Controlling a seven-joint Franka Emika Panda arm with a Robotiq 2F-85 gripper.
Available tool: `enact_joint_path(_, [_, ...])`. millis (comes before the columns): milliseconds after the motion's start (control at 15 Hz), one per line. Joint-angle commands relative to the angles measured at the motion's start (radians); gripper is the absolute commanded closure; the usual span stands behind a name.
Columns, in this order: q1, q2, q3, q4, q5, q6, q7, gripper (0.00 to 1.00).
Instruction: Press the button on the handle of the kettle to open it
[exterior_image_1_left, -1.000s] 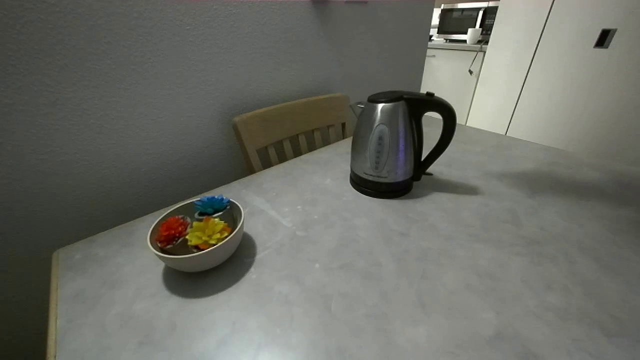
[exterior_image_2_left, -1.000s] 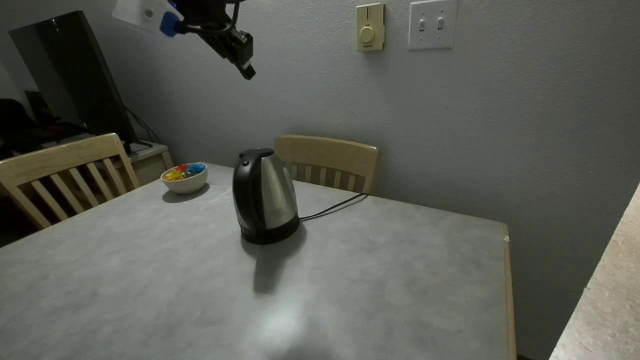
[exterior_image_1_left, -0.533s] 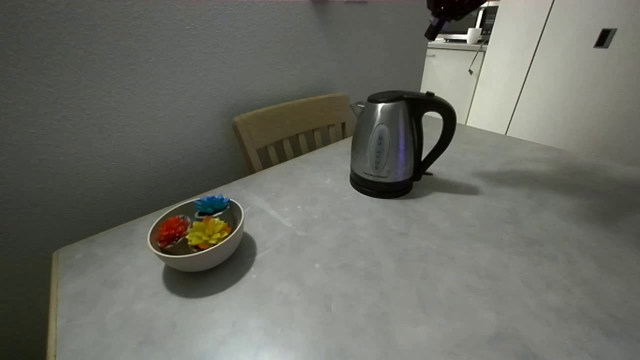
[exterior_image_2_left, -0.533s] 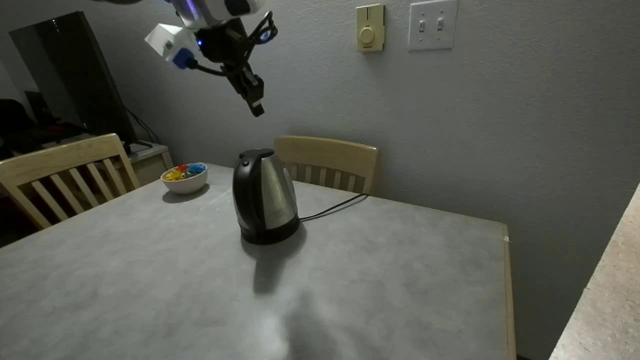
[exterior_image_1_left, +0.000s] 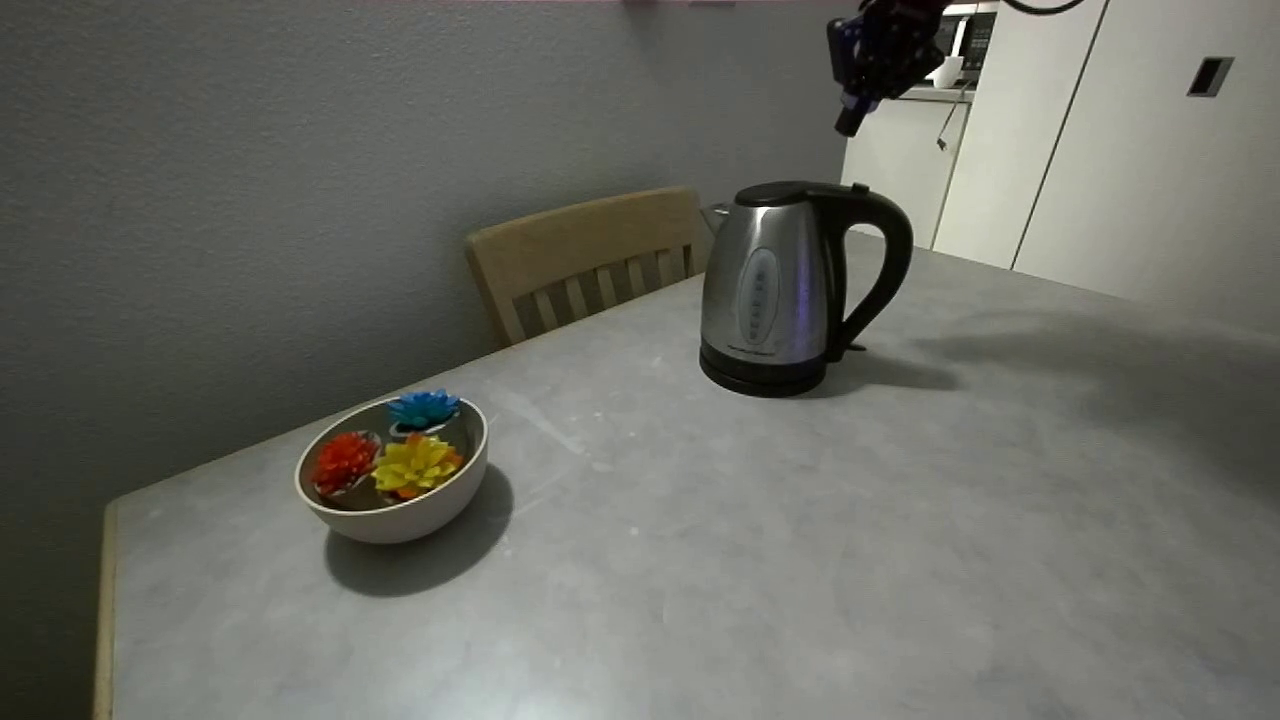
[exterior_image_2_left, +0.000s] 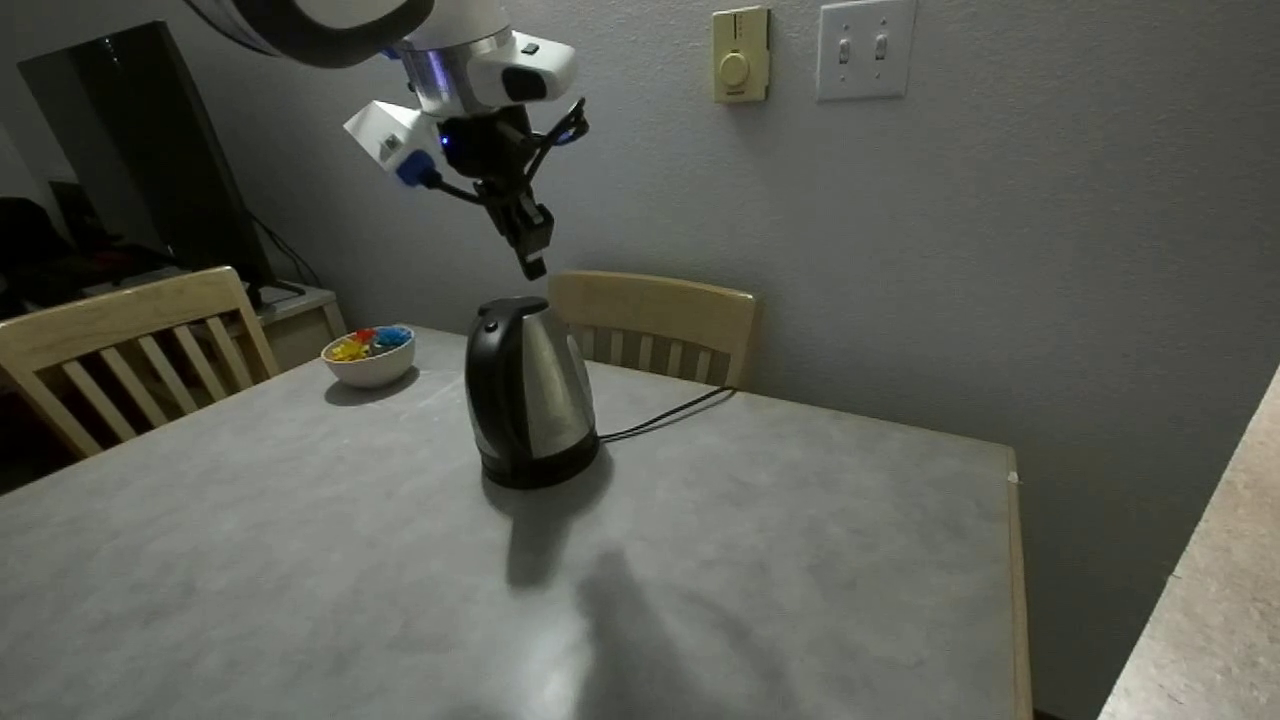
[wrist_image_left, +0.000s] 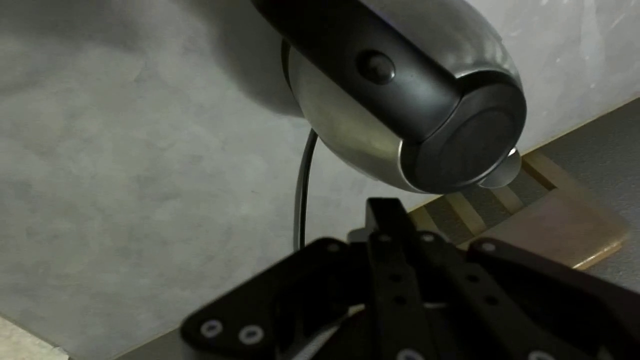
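Note:
The steel kettle stands upright on the table in both exterior views (exterior_image_1_left: 770, 320) (exterior_image_2_left: 555, 390) and in the wrist view (wrist_image_left: 345, 120). Its black lid (wrist_image_left: 475, 135) is closed. The thick black handle (exterior_image_1_left: 895, 250) also shows in the wrist view (wrist_image_left: 320, 37). The small round black button sits on top of the handle in the wrist view (wrist_image_left: 376, 67) and in both exterior views (exterior_image_1_left: 860, 188) (exterior_image_2_left: 491, 325). My gripper (exterior_image_2_left: 534, 268) is shut with nothing between its fingers. It is tilted downward above the kettle, apart from it. The fingertips (wrist_image_left: 385, 207) appear below the lid in the wrist view.
A white bowl (exterior_image_1_left: 400, 525) with colourful flower-like pieces stands on the grey table (exterior_image_1_left: 700, 560). A black cord (exterior_image_2_left: 670, 415) runs from the kettle to the table's edge. A wooden chair (exterior_image_2_left: 650, 300) stands behind the kettle, near the wall (exterior_image_2_left: 950, 250).
My gripper has come down from the top of the exterior views and moved closer above the kettle. Its shadow on the table has shifted. The kettle and bowl have not moved.

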Motion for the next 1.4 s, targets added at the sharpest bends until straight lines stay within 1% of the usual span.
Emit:
enact_joint_path(0, [-0.011,-0.003,0.012,0.003,-0.005,-0.018,0.014,1.00])
enact_joint_path(400, [-0.012,-0.002,0.008,0.028,-0.004,-0.197,0.072,1.00])
enact_joint_path(600, [-0.010,-0.003,0.006,0.043,-0.005,-0.251,0.100,1.00])
enact_joint_path(867, [-0.008,0.003,0.005,0.065,-0.009,-0.293,0.128,1.00])
enact_joint_path(1067, [-0.007,0.031,0.006,0.093,-0.010,-0.335,0.143,1.00])
enact_joint_path(1333, [-0.005,0.115,0.009,0.149,-0.012,-0.401,0.153,1.00])
